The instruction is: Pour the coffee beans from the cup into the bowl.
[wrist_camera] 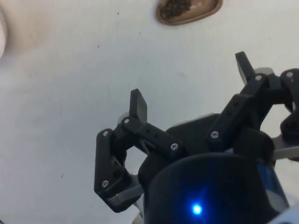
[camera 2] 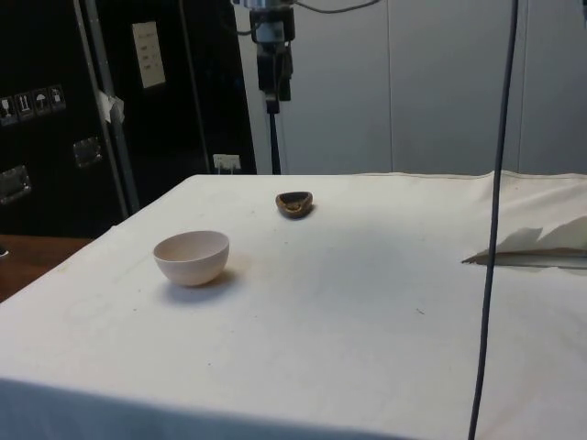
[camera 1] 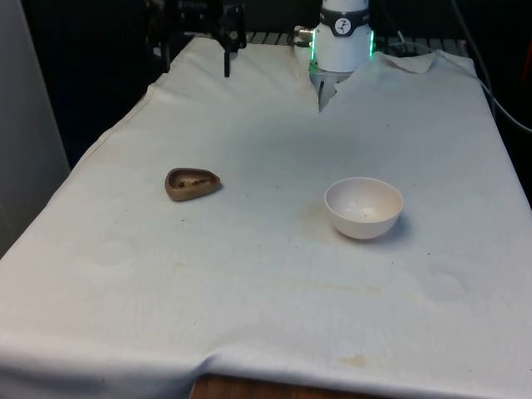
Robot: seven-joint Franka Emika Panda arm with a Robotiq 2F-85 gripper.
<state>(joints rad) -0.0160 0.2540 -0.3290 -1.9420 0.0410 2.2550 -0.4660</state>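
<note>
The gripper (wrist_camera: 191,84) is held high above the worktop (camera 1: 266,291) with its fingers spread apart and nothing between them. The brown cup (camera 1: 192,183) of coffee beans (wrist_camera: 176,7) is set upright on the white cloth, well apart from the white bowl (camera 1: 363,208), which is seen to the front view's right of it.

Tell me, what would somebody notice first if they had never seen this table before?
Probably the white bowl, sitting alone on the white cloth toward the front view's right. Next, the small brown cup with dark coffee beans inside, standing apart from the bowl toward the front view's left. The black gripper hangs open, high above the cloth, holding nothing.
</note>
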